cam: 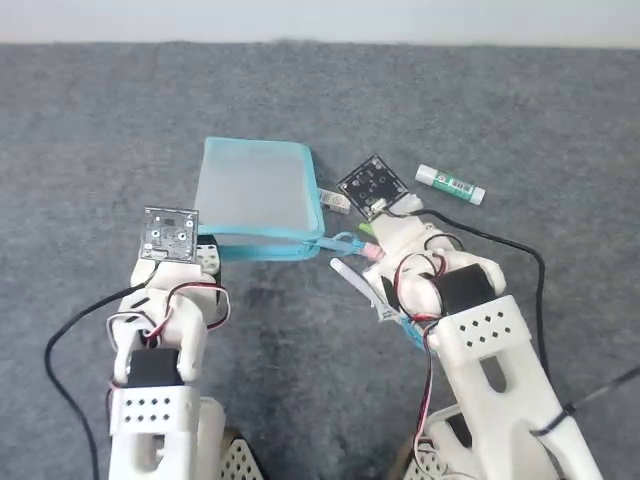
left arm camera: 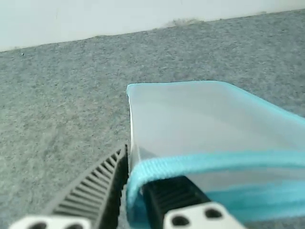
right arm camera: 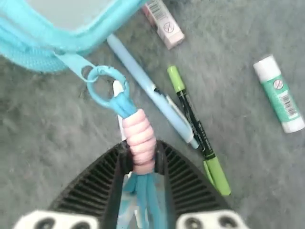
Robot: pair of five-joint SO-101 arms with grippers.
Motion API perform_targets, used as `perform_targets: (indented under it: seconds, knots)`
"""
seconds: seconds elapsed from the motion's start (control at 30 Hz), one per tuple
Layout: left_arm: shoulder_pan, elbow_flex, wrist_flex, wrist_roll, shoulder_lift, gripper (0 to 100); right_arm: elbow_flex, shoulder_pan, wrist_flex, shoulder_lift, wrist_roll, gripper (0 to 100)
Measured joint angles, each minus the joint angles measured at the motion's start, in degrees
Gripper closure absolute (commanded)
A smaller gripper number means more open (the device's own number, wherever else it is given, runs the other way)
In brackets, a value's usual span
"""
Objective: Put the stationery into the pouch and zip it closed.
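Left pincer (left arm camera: 138,176) clamps the pouch (left arm camera: 205,119) corner; right pincer (right arm camera: 142,149) straddles the pull (right arm camera: 125,106) (pink bead (right arm camera: 139,133)) at the pouch's end. Pens (right arm camera: 152,94) lie beside the pouch — a skewed tug could slip the bead or drag the pouch free.

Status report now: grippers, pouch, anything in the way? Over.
Left gripper shut on pouch corner. Right gripper slightly open around zip pull. Blue pen, green pen, glue stick lie outside pouch.
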Motion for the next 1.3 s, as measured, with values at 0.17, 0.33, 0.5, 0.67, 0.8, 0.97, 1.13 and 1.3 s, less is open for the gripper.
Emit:
perform_targets:
  seconds: [0.17, 0.33, 0.5, 0.67, 0.8, 0.97, 1.13, 1.3]
  knots:
    - [-1.41, 0.88, 0.00, 0.00, 0.00, 99, -0.09, 1.32, 5.80, 0.09, 5.54, 74.9]
    - [-1.76, 0.88, 0.00, 0.00, 0.00, 99, -3.78, 2.73, 12.31, 0.09, 9.14, 76.8]
    - [-2.02, 0.88, 0.00, 0.00, 0.00, 99, -7.91, 9.58, 14.95, 4.04, 16.09, 77.2]
    - [-2.02, 0.88, 0.00, 0.00, 0.00, 99, -8.53, 14.95, 9.85, 17.49, 22.59, 77.2]
    - [-2.02, 2.37, 0.00, 0.00, 0.00, 99, -8.97, 18.11, 2.37, 28.48, 26.55, 77.2]
    - [-2.11, 2.46, 0.00, 0.00, 0.00, 99, -10.11, 18.81, -3.69, 37.36, 29.45, 77.2]
    - [-2.11, 2.46, 0.00, 0.00, 0.00, 99, -10.37, 18.90, -7.82, 41.85, 29.71, 77.2]
    - [-2.11, 2.46, 0.00, 0.00, 0.00, 99, -10.37, 18.90, -9.58, 44.75, 29.71, 78.3]
